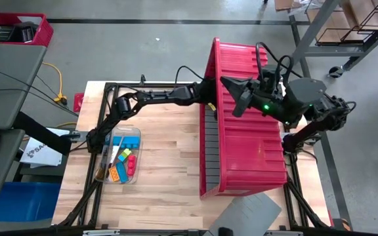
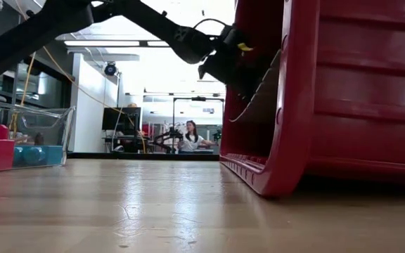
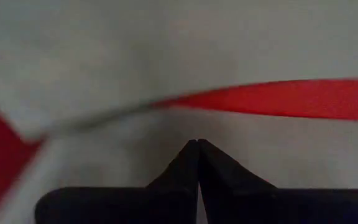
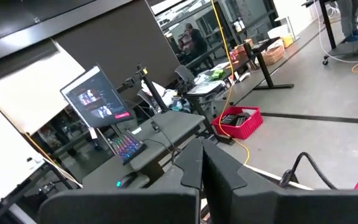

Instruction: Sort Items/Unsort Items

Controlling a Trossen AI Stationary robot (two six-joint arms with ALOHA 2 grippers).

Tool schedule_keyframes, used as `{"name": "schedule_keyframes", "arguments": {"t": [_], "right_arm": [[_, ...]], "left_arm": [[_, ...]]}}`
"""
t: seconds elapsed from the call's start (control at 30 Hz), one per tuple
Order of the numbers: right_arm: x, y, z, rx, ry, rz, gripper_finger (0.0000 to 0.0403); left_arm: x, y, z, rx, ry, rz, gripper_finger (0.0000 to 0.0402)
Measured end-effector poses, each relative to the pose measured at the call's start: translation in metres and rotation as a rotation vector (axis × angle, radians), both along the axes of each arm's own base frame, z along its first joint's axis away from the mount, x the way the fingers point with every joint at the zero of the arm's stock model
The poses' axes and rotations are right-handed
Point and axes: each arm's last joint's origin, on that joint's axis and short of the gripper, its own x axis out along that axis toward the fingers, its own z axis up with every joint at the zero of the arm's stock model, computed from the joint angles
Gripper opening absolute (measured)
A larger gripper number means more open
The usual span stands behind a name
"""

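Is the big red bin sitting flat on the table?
No, the red bin is tipped up on one edge in the low view, its side lifted above the table.

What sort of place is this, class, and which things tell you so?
Most likely a robotics lab or workshop: a wooden table in a black frame, desks with a monitor and keyboard, and a bare concrete floor.

Left arm stretched from left-centre of the high view toward centre, left gripper (image 1: 210, 98) at upper centre, fingers pressed together in its wrist view (image 3: 197, 163). Right arm reaches in from the right edge, right gripper (image 1: 237, 105) just right of centre, fingers closed (image 4: 202, 163).
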Motion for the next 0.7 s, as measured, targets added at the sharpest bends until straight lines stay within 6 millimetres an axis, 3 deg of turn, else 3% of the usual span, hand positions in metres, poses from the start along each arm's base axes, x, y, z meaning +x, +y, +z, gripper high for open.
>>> {"name": "schedule_keyframes", "arguments": {"t": [0.1,0.27,0.37,0.57,0.7], "right_arm": [[0.000,0.000,0.000,0.011,-0.007,0.000,0.0000],[0.001,0.000,-0.001,0.009,-0.006,0.000,0.0000],[0.002,0.000,0.000,0.009,-0.008,-0.001,0.0000],[0.003,-0.004,0.000,0.007,-0.011,-0.017,0.0000],[0.006,-0.005,0.000,0.011,-0.024,-0.029,0.0000]], "left_arm": [[0.010,-0.012,0.001,0.152,-0.049,-0.049,0.0000],[0.018,-0.022,-0.031,0.099,0.001,-0.039,0.0000],[0.022,-0.024,-0.039,0.108,-0.002,-0.017,0.0000],[0.030,-0.027,-0.040,-0.043,-0.156,0.058,0.0000],[0.037,-0.032,-0.033,-0.054,-0.245,0.076,0.0000]]}}
